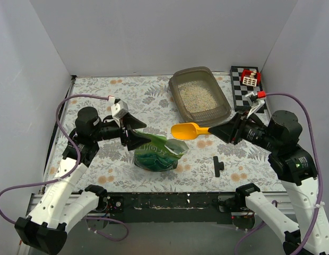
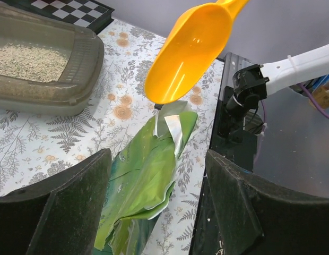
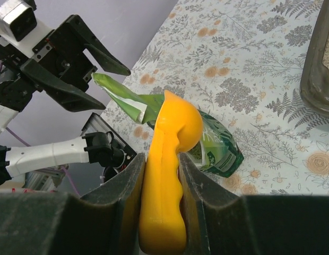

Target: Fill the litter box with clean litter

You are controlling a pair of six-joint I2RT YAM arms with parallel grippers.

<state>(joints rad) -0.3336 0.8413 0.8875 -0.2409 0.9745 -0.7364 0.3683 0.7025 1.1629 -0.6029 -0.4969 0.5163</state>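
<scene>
The grey-brown litter box [image 1: 224,109] sits at the back right with pale clean litter [image 1: 197,96] in it; it also shows in the left wrist view [image 2: 74,90] with the litter [image 2: 26,61]. A crinkled green bag [image 1: 156,153] lies at centre front. My left gripper [image 1: 139,135] is open, its fingers [image 2: 74,196] on either side of the bag's raised top flap [image 2: 148,175]. My right gripper [image 1: 213,130] is shut on the handle of the yellow-orange scoop [image 1: 187,130], whose empty bowl [image 2: 188,53] hovers over the bag's mouth [image 3: 217,149].
A checkered board [image 1: 243,95] with a small red-and-white piece [image 1: 250,78] lies right of the litter box. A small black part [image 1: 218,166] lies on the floral mat near the front right. White walls close in three sides.
</scene>
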